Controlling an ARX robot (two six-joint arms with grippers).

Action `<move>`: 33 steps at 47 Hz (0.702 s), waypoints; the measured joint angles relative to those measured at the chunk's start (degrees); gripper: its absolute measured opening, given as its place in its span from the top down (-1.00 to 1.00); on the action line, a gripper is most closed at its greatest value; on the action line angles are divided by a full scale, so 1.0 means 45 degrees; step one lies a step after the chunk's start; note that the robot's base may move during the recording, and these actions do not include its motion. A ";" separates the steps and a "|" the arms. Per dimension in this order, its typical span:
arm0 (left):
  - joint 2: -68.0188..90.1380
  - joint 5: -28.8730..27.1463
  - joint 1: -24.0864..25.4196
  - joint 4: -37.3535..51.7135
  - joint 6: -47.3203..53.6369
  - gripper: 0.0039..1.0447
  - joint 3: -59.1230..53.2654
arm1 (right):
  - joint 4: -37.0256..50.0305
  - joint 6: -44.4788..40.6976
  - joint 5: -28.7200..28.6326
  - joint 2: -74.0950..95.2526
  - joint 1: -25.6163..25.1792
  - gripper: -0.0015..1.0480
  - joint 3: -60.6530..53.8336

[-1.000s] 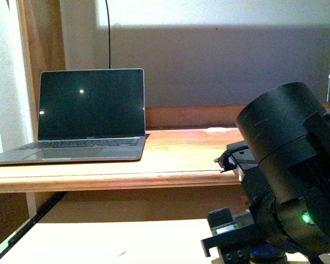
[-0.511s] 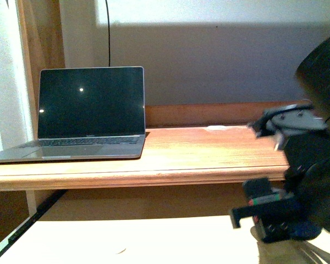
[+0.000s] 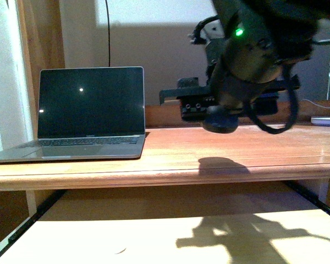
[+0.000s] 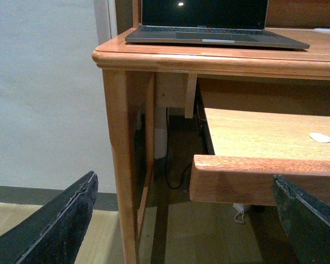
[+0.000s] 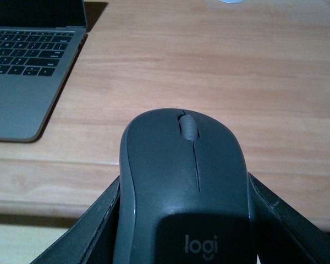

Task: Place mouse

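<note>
Front view: the right arm hangs in from the upper right, wrist bent down. The right end effector [image 3: 223, 111] is held above the table [image 3: 170, 157] and does not touch it. The mouse [image 3: 220, 121] is pinched in it, sitting at its underside, clear of the wood. The mouse's shadow [image 3: 223, 165] falls on the table straight below the end effector. The open laptop [image 3: 91, 110], screen dark, stands well apart from the end effector on the left-arm side.

Left wrist view: the left end effector [image 4: 187, 231] is spread wide with nothing between its fingers [image 4: 60, 225]. It sits low, below the table top and facing the table's corner leg. The pull-out shelf [image 4: 264, 179] is ahead of it and the laptop is above and beyond.

Right wrist view: both dark fingers [image 5: 93, 231] press against the mouse's flanks. The scroll wheel points away from the wrist and the "logi" mark sits nearest it. Bare table lies beneath. The laptop's keyboard corner is off to one side, not under the mouse.
</note>
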 joint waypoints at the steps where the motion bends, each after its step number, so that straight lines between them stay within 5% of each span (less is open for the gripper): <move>1: 0.0000 0.0000 0.0000 0.0000 0.0000 -0.86 0.0000 | -0.0121 -0.0034 0.0107 0.0335 0.0015 -0.08 0.0369; 29: 0.0000 0.0000 0.0000 0.0000 0.0000 -0.86 0.0000 | -0.1899 0.0257 0.1205 0.5785 -0.0185 -0.08 0.6445; 33: 0.0000 0.0005 0.0000 0.0000 0.0000 -0.86 0.0000 | -0.1059 0.0461 0.0918 0.5746 -0.0223 -0.46 0.6076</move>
